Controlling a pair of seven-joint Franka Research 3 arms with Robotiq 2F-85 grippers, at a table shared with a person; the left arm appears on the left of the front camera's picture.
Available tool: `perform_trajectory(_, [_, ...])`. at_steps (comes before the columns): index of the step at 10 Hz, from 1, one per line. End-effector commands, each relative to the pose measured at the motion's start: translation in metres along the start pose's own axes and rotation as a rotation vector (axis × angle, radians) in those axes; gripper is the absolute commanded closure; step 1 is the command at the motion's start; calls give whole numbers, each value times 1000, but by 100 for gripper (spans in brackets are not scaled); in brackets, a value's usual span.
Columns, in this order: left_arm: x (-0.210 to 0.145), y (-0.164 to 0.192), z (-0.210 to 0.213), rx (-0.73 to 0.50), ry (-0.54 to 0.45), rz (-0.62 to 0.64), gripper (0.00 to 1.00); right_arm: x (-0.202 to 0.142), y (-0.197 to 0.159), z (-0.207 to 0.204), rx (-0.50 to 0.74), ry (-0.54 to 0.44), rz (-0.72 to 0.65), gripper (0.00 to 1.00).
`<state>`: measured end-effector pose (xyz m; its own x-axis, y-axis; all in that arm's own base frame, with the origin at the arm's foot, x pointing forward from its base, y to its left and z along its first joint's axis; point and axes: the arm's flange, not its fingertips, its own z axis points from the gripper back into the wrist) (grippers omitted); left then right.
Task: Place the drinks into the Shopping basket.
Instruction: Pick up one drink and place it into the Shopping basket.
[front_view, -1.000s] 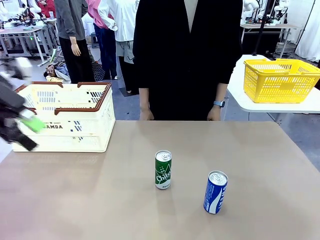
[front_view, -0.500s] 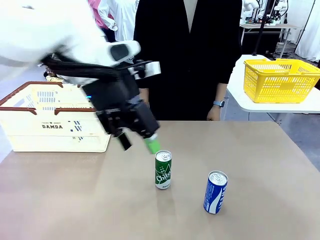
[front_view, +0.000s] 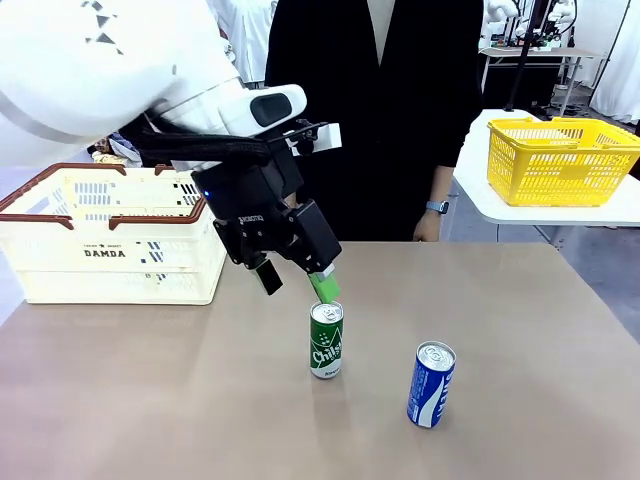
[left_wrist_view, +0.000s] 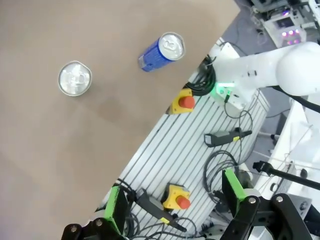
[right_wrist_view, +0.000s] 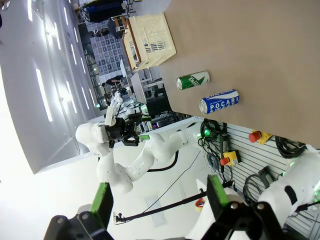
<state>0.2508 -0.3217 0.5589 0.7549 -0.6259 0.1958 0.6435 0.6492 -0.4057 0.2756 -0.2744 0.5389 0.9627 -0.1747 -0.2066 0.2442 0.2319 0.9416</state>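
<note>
A green can (front_view: 326, 340) stands upright in the middle of the table, and a blue can (front_view: 431, 384) stands to its right, nearer the front edge. My left gripper (front_view: 296, 282) hangs open high over the table, well short of the green can, one green pad only appearing close to its silver top in the front view. From the left wrist, the green can's top (left_wrist_view: 75, 78) and the blue can (left_wrist_view: 161, 52) lie well beyond the open left gripper (left_wrist_view: 175, 200). The Shopping basket (front_view: 110, 235), cream with a brown rim, sits at the table's far left. The right gripper (right_wrist_view: 160, 197) is open and far from both cans (right_wrist_view: 193, 80).
A person in black stands at the far edge with both hands (front_view: 428, 228) resting near the table. A yellow mesh basket (front_view: 560, 158) sits on a white side table at the right. Bare tabletop lies between the cans and the cream basket.
My left arm swung in from the left edge, past the cream basket, to high over the table, still well away from the green can. Both cans stayed put.
</note>
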Motion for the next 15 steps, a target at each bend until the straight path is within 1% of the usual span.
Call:
perform_trajectory(1, [4, 2, -4, 15, -3, 4, 0, -2, 4, 0, 5, 4, -8, 0])
perform_trajectory(2, [14, -3, -22, 178, -64, 115, 0, -2, 4, 0, 5, 4, -8, 0])
perform_trajectory(3, [22, -8, -45, 288, -87, 176, 0, -2, 4, 0, 5, 4, -8, 0])
perform_trajectory(6, [34, 2, -98, 408, -62, 326, 0, -2, 4, 0, 5, 4, -8, 0])
perform_trajectory(7, [42, 4, -111, 457, -81, 337, 0, -2, 4, 0, 5, 4, -8, 0])
perform_trajectory(9, [60, 19, -137, 505, -65, 352, 0, -2, 4, 0, 5, 4, -8, 0])
perform_trajectory(10, [65, 28, -151, 486, -53, 345, 0, -2, 4, 0, 5, 4, -8, 0])
perform_trajectory(11, [57, 32, -132, 319, -79, 294, 0, -2, 4, 0, 5, 4, -8, 0])
perform_trajectory(12, [34, 39, -87, 169, -178, 250, 0, -2, 4, 0, 5, 4, -8, 0])
perform_trajectory(13, [-1, 54, -37, 110, -248, 279, 0, -2, 4, 0, 5, 4, -8, 0])
perform_trajectory(14, [-47, 85, 12, 34, -282, 333, 0, -2, 4, 0, 5, 4, -8, 0])
perform_trajectory(15, [-91, 115, 40, 3, -317, 413, 0, -2, 4, 0, 5, 4, -8, 0])
